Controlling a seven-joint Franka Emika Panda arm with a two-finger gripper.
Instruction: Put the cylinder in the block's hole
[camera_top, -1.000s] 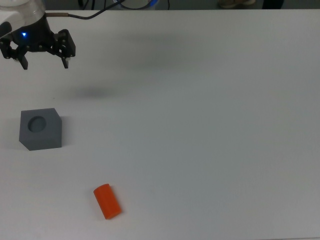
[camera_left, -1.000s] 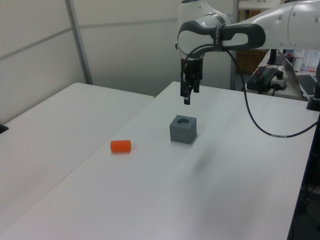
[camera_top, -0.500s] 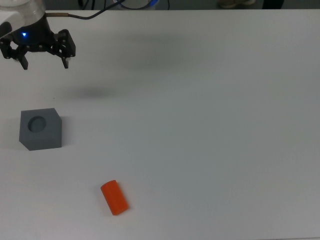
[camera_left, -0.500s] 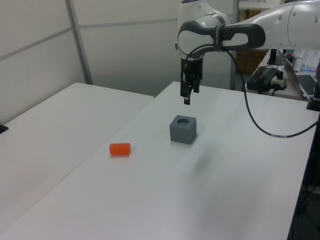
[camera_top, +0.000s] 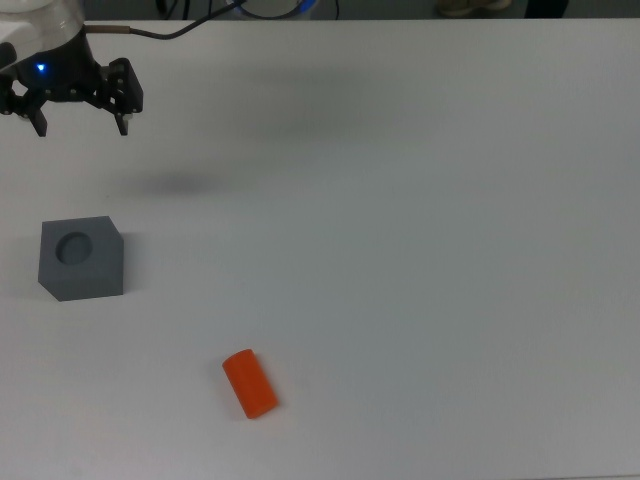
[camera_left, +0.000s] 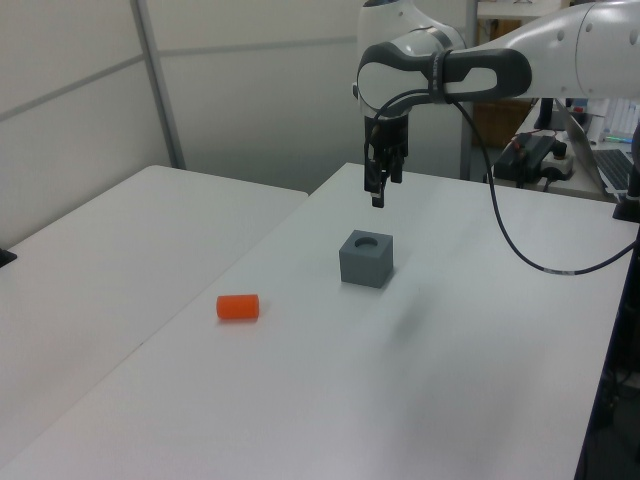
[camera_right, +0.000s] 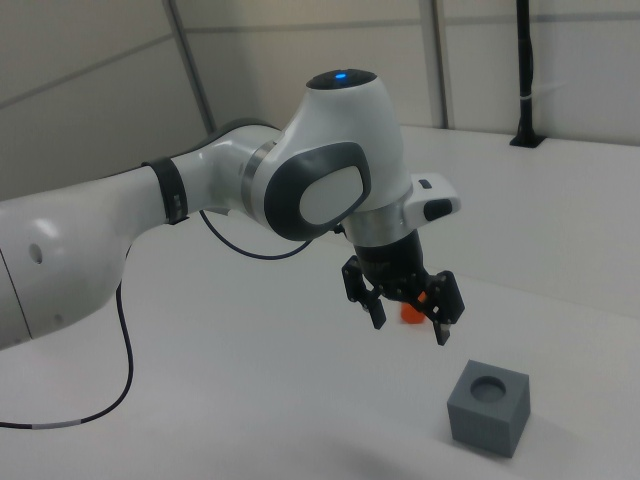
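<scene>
The black 2-finger gripper (camera_top: 78, 118), open and empty, hovers high beyond the dark grey holed block (camera_top: 82, 260), well apart from the small smooth orange cylinder (camera_top: 249, 383) lying sideways toward the top view's lower edge

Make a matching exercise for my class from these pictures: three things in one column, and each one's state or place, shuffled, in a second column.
Things:
1. small bright orange cylinder
2. dark grey block with square corners
3. black two-finger gripper

States:
A. raised above the white table, open, holding nothing
B. lying on its side, alone
C. resting with its round hole facing up, empty

Pairs: 1-B, 2-C, 3-A
</scene>
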